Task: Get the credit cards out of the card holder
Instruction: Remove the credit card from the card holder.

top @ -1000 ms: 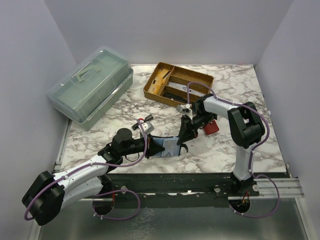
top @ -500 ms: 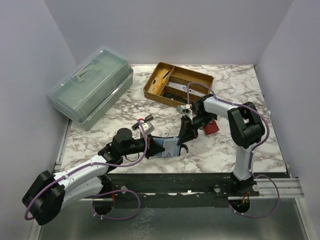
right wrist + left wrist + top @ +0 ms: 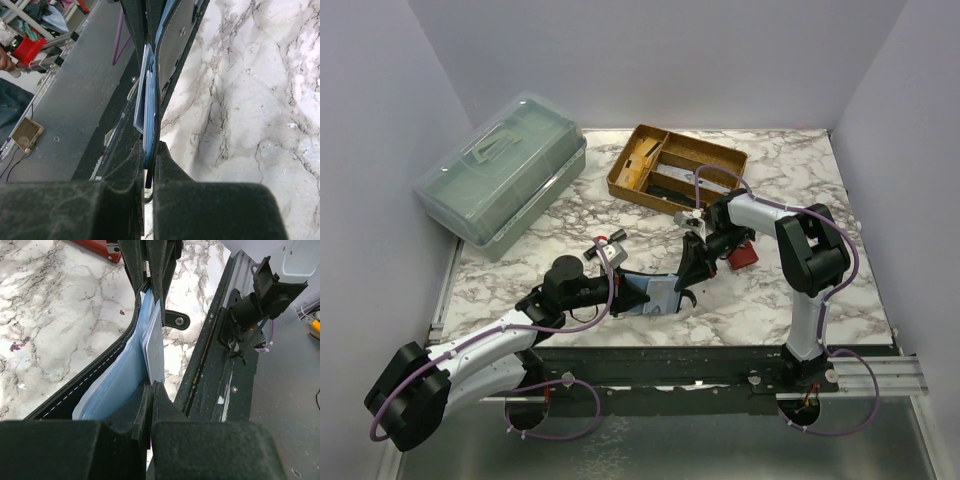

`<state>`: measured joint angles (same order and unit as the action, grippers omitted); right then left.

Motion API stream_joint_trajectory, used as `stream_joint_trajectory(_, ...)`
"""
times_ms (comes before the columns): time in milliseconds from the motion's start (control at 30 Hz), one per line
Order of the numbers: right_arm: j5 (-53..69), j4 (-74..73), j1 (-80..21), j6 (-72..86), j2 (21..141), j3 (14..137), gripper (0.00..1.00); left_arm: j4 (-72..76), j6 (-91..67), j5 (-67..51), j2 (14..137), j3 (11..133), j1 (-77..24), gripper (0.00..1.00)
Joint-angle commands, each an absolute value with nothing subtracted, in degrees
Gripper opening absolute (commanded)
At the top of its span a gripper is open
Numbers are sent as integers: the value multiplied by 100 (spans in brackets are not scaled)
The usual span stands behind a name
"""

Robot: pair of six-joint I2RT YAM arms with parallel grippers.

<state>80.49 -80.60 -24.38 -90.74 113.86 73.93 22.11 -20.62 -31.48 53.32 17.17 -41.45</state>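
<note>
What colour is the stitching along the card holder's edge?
White stitching on a black card holder; clearest in left wrist view.

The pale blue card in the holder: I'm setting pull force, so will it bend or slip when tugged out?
Probably stiff but springy: the card runs straight, edge-on, from the left gripper to the right gripper. Likely slippery, as its face looks smooth and plain. Probably light, being far thinner than the stitched black card holder.
</note>
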Motion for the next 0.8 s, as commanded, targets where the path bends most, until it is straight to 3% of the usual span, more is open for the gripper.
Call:
stream_joint_trajectory(0, 7468, -8086, -2197, -9194, 11338, 7288, 0, 2274, -2162, -3498, 5292, 1614, -4039, 3)
stream_joint_trajectory(767, 7418, -8112, -2103, -9272, 11402, 7190, 0, 2622, -2336, -3872, 5609, 1554, -3861, 7)
